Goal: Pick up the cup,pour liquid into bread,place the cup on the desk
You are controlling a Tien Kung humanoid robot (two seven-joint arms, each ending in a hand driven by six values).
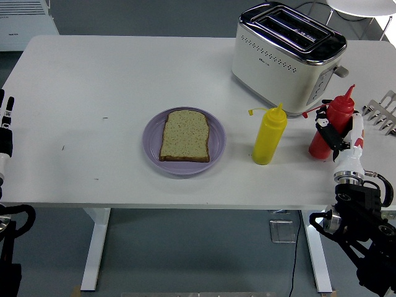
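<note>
While my right hand (339, 133) is wrapped around the red bottle (330, 128) near the table's (93, 74) right edge, I see no cup; this squeeze bottle looks to be the thing to pour from. It stands roughly upright beside the toaster (288, 57), and I can't tell whether it is back on the surface yet. It is being lowered, so I judge the setting down underway: carrying it over and pouring on the bread (185, 136) on its plate (150, 133) are behind me, and letting go remains. A yellow bottle (269, 136) stands between. My left hand (6, 124) sits at the left edge, grip unclear.
</note>
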